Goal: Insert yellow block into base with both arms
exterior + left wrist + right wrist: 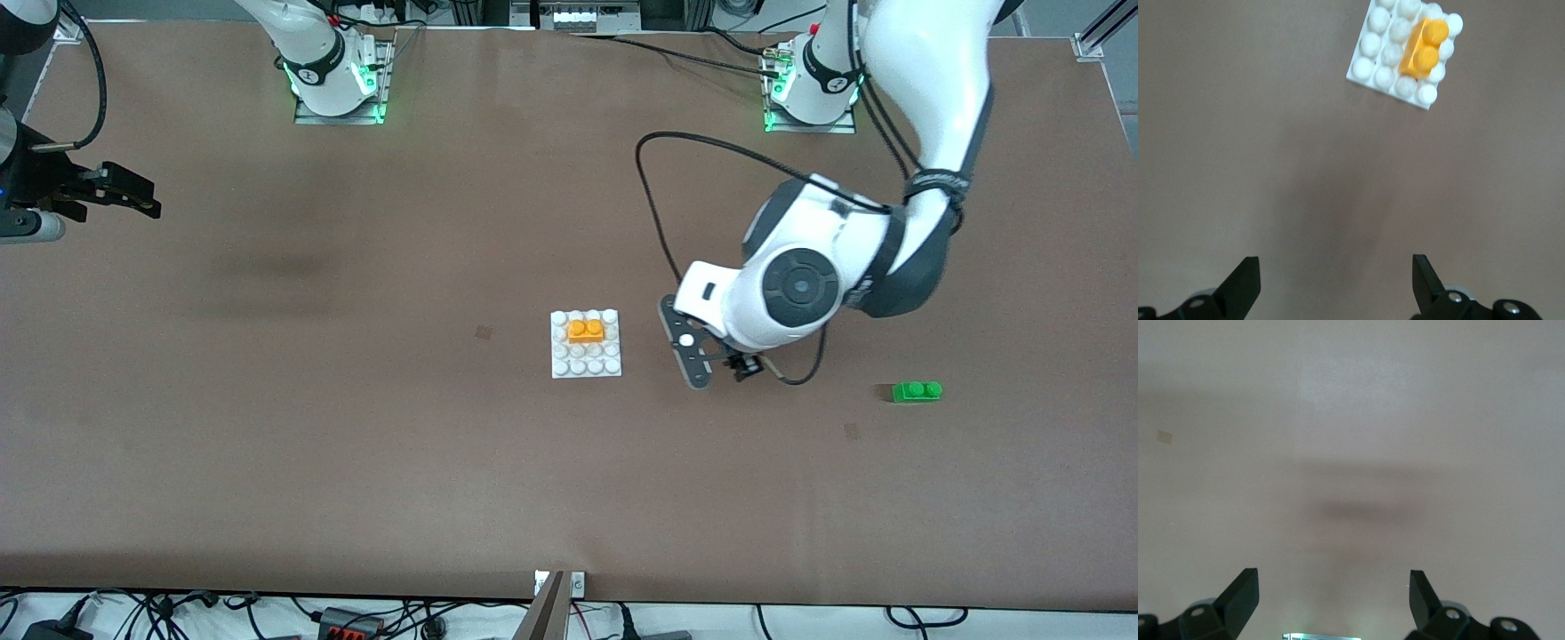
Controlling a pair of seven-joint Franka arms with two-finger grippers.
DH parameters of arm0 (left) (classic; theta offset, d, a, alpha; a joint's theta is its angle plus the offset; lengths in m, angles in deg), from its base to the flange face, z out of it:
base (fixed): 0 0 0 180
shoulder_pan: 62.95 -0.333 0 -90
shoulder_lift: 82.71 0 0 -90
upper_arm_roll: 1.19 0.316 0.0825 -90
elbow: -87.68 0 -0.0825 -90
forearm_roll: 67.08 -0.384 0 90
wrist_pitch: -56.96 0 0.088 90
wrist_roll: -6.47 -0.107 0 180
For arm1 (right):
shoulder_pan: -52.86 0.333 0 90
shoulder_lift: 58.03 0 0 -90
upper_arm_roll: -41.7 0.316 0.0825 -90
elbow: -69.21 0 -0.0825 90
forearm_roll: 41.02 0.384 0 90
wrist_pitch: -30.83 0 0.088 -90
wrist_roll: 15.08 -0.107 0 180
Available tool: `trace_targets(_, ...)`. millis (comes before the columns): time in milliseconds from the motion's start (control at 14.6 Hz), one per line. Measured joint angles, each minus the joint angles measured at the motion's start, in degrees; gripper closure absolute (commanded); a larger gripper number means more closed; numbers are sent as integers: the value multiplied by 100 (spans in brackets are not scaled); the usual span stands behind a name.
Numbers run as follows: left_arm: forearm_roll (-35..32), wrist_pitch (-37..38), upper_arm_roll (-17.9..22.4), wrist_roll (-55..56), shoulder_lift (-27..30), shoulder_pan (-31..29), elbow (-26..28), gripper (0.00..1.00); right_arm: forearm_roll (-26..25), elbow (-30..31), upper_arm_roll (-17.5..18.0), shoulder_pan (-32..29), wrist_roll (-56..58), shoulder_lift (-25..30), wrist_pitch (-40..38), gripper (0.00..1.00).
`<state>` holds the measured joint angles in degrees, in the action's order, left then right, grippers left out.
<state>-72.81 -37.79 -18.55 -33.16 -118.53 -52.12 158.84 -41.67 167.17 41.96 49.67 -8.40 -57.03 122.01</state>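
Front view, yellow block: the yellow block (pixel 586 331) sits seated on the base (pixel 585 363), in its second row of studs from the robots' bases, covering the middle two studs.
Base: it lies flat near the middle of the table (pixel 356 444).
My left gripper: my left gripper (pixel 707 364) hangs over bare table just beside the base, toward the left arm's end; in the left wrist view my fingers (pixel 1245 287) are spread wide and grasp nothing, with the base (pixel 1368 67) and block (pixel 1425 47) ahead of them.
My right gripper: my right gripper (pixel 124 194) waits over the table's right-arm end, released and empty, fingers (pixel 1241 593) apart over bare table.
Green brick: a green brick (pixel 917 391) lies well apart toward the left arm's end.
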Motion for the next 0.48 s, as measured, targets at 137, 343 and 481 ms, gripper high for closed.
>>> trace_targets(137,6,274,-1,-1,146,-100,0,0,0,-1,0,0,-2,0,-2,0)
trace_targets(343,13,524,3,3,293,-283,6,0,0,-4,0,1,-3,1,-3,0)
trace_targets(481,36,681,11,12,398,-511,11,0,0,-6,-13,0,-7,1,-3,0)
